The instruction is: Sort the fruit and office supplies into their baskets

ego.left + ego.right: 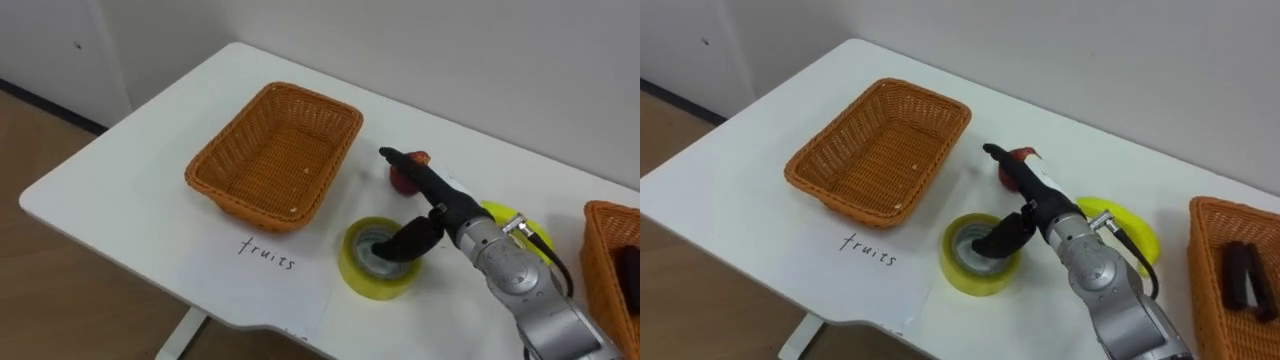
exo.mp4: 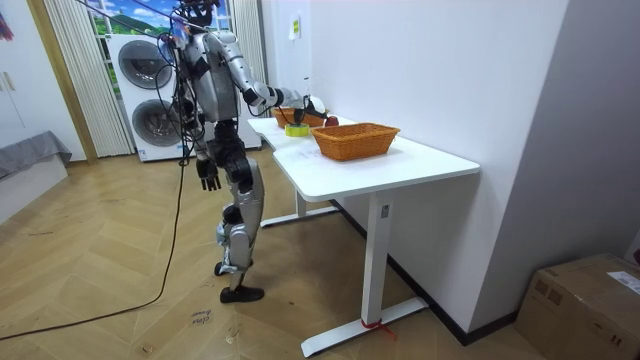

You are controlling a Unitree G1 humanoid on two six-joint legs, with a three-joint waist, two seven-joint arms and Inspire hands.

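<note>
Over the yellow tape roll [image 1: 372,286] near the front of the white table [image 1: 130,180], my right hand [image 1: 430,200] is open: the fingers stretch straight out past the roll toward a small red fruit [image 1: 404,181], and the thumb dips into the roll's hollow centre. I cannot tell whether my fingers touch the fruit. It sits on the table just beside the wicker basket [image 1: 270,160], which holds nothing and has a handwritten label in front of it. A rounded yellow object [image 1: 505,218] lies behind my wrist. Off to my right a second wicker basket [image 1: 600,245] holds a dark object [image 1: 1238,275]. My left hand [image 2: 208,176] hangs loose at my side, holding nothing.
</note>
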